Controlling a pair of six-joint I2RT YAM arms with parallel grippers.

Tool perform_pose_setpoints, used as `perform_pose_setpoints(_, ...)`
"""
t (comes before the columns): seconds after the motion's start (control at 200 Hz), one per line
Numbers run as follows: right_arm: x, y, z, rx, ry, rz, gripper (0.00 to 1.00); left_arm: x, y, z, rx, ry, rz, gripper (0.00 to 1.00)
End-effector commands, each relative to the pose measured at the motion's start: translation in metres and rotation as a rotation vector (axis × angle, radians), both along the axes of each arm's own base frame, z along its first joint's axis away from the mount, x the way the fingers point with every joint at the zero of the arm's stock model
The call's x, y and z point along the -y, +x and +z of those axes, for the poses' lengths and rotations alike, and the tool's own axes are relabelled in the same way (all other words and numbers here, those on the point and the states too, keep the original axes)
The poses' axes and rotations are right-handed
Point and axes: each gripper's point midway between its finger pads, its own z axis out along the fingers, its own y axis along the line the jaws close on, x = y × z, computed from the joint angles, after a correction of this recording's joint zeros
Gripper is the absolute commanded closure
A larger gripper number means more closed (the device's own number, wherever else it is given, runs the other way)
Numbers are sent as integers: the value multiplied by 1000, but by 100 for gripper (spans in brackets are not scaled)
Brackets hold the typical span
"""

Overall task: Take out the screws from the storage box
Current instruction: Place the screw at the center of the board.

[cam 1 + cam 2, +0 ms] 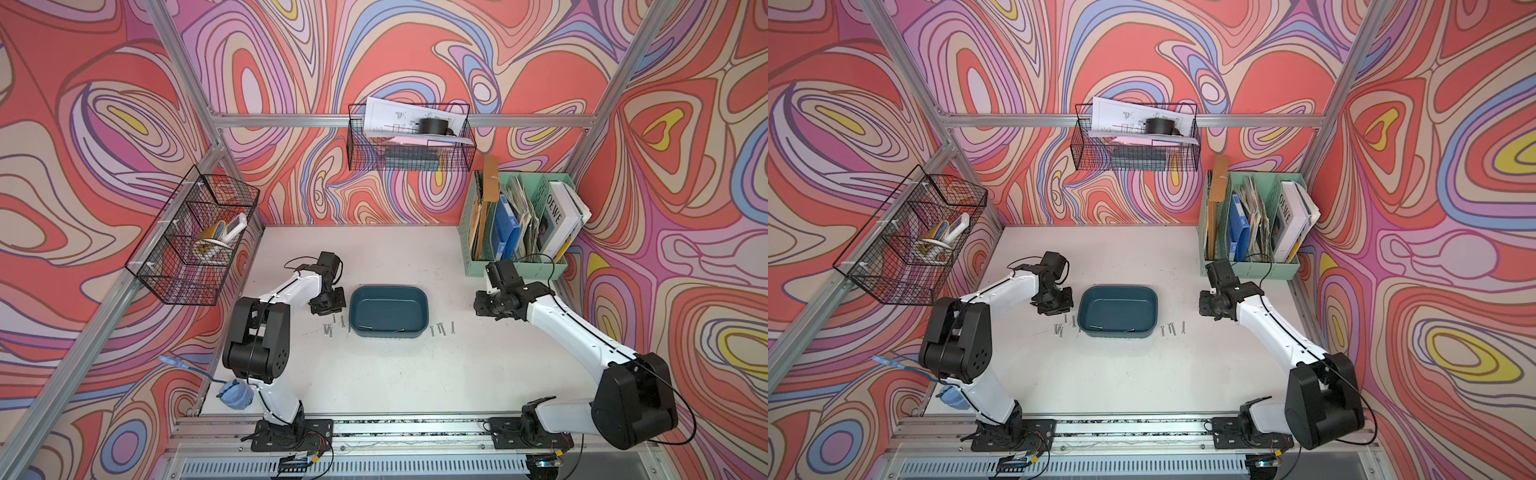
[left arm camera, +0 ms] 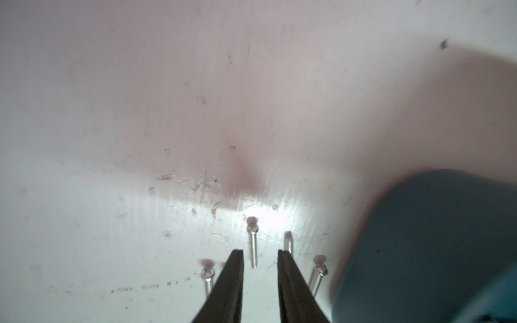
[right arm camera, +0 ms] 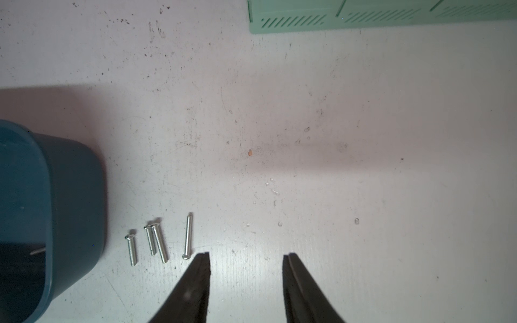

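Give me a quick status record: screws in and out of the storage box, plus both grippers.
storage box: centre of table
screws in box: two seem to remain, by near wall
screws left of box: at least four, on table
screws right of box: four, on table
left gripper: open, empty, over the left screws
right gripper: open, empty, beside the right screws

This is a robotics lab test cell. An aluminium-profile frame point(image 1: 282, 120) encloses a white bench point(image 1: 395, 374), with swirl-patterned panels point(image 1: 415, 50) for walls. Two white robot arms point(image 1: 573, 328) are bolted to a rail point(image 1: 415, 428) at the lower edge, and a file organizer point(image 1: 548, 270) stands at upper right.
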Motion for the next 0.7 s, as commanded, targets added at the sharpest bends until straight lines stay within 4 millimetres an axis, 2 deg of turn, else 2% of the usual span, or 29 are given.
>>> perform_pose_setpoints(0.0,2,3,12,37,2,-8,56,-5,2,37,60,16,16,72)
perform_pose_setpoints(0.125,0,5,14,43,12,4,56,-2,3,57,95,-13,15,70)
perform_pose_setpoints(0.275,-3,7,16,37,17,16,56,6,-2,71,116,-66,14,67)
perform_pose_setpoints(0.466,-6,11,32,57,23,30,55,22,-11,74,115,-161,8,60)
perform_pose_setpoints(0.696,-21,17,47,60,71,93,53,49,-20,73,89,-176,-61,59)
